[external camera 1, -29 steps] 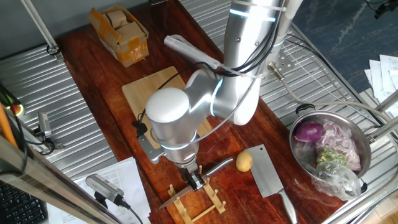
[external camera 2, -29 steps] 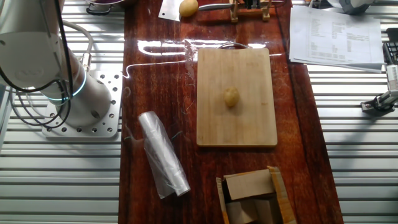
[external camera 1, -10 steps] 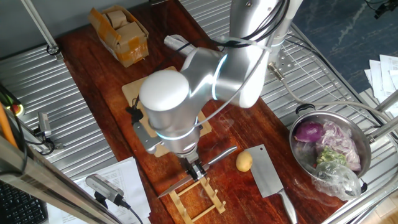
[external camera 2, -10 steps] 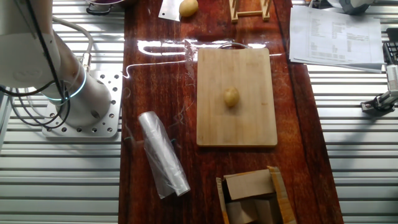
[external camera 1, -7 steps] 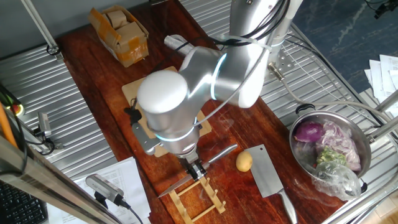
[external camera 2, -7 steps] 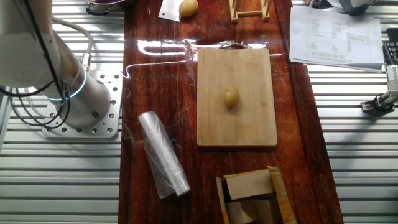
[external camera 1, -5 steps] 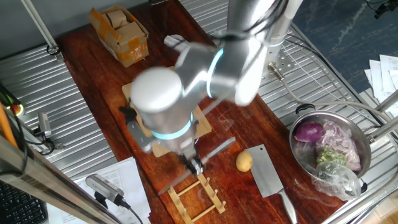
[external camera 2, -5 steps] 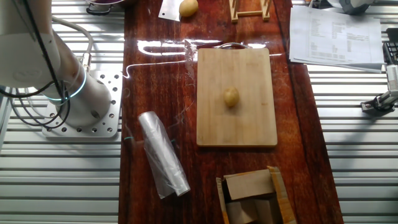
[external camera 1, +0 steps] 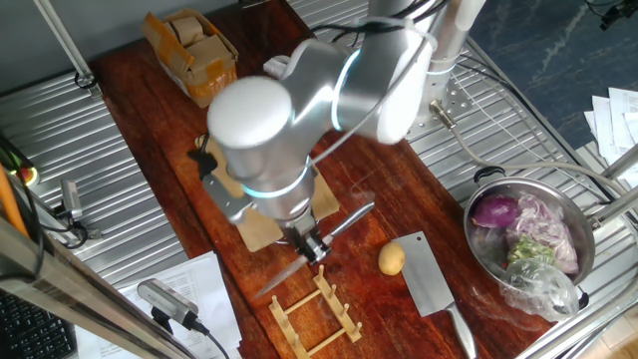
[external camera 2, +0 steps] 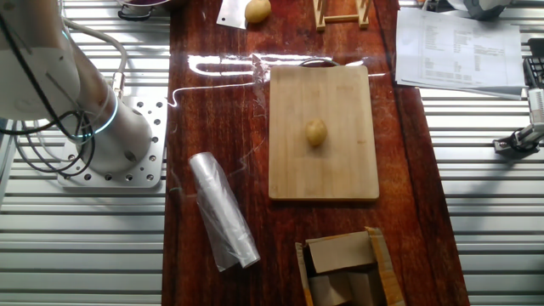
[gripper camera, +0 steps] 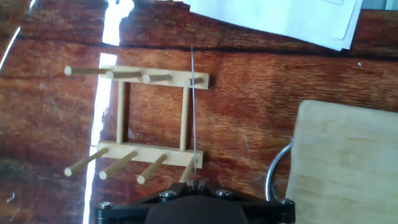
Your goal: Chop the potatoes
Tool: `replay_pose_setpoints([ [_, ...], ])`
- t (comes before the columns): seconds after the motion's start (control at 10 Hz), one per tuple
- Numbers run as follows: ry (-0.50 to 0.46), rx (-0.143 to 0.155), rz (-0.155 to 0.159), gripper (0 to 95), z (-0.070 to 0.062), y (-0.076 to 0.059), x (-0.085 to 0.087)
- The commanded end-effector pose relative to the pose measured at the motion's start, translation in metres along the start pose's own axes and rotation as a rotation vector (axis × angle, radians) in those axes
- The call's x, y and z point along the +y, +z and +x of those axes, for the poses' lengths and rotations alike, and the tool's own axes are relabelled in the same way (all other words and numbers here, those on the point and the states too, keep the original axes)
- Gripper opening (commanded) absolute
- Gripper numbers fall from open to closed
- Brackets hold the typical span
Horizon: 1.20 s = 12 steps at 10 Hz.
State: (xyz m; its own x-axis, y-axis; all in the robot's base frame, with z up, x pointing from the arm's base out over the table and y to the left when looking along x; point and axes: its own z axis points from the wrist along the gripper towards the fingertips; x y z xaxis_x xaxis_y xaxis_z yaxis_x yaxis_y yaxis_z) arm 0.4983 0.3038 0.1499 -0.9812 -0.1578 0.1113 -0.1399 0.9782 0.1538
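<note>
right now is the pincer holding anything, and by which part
The pincer is shut on a knife, gripping near where its handle meets the blade, and holds it above the wooden rack.

Glossy dark wood tabletop; matt pale wood cutting board; pale wood dowel rack; shiny steel bowl; clear plastic roll.

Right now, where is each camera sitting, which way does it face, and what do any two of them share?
One fixed view: high, angled down; shows the arm, the gripper holding a knife, a bowl.
The other fixed view: overhead, straight down on the cutting board; only the robot base.
Hand view: on the hand, looking down the blade at the wooden rack.
Both fixed views share a potato off the board.
</note>
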Motion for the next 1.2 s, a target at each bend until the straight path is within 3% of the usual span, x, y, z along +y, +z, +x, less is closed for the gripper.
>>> replay_pose_setpoints([
  [0.1,0.037,-0.027,0.023,0.0,0.004,-0.001,-0.002],
  [0.3,0.002,-0.026,0.037,0.0,0.01,0.002,-0.011],
  [0.6,-0.115,0.001,0.066,0.0,0.035,-0.006,-0.062],
  [0.7,-0.13,-0.005,0.064,0.0,0.039,-0.008,-0.071],
  [0.9,-0.117,-0.021,0.07,0.0,0.039,-0.008,-0.071],
  [1.2,-0.006,-0.054,0.084,0.0,0.039,-0.008,-0.071],
])
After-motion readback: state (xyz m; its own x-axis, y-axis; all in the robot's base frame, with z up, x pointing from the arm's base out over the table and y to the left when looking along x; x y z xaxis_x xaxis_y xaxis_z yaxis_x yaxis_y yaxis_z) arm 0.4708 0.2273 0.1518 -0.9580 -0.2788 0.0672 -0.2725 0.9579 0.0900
